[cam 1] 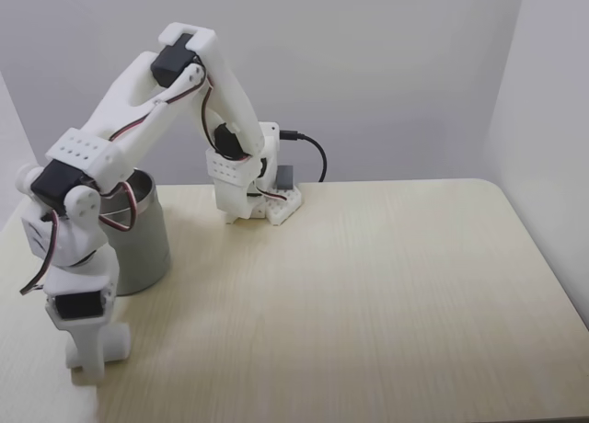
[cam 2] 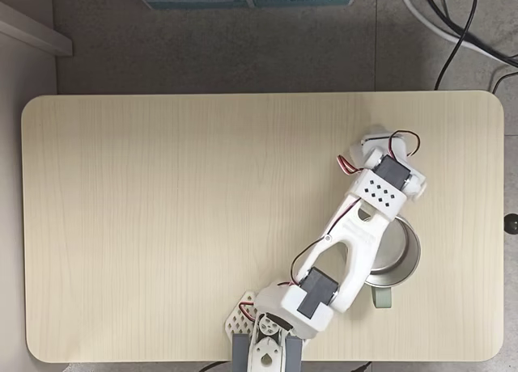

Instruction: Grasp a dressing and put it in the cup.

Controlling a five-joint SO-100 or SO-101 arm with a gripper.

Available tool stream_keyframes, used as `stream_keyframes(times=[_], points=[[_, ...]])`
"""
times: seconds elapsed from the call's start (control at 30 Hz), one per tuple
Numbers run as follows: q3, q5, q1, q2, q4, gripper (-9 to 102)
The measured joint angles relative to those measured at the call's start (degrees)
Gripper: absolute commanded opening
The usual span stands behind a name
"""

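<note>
I cannot make out the small white roll of dressing anywhere; if it lies under my pincer, my own white plastic hides it. My pincer points straight down at the pale wood-grain table, its tips at or just above the surface near the front left corner in the side-on fixed view. Whether its fingers are apart or closed, or have hold of anything, I cannot tell. Just behind it stands the wide steel cup with its grey-green wall and shiny rim, upright, partly covered by my forearm. In the top-down fixed view the cup sits near the table's right edge, my white arm crossing its rim, and my pincer is beyond it. My base sits at the table's near edge.
</note>
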Motion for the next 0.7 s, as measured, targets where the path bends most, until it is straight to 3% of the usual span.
stream_keyframes(times=[0.1, 0.2, 0.27, 0.53, 0.7], points=[[0.0, -0.26, -0.09, 0.0, 0.0, 20], [0.0, -0.62, -0.09, 0.0, 0.0, 4], [0.0, -0.62, -0.09, 0.0, -0.26, 0], [0.0, -0.53, -0.18, 0.0, 0.18, 0], [1.32, 1.76, 0.0, -1.93, 5.98, 0]])
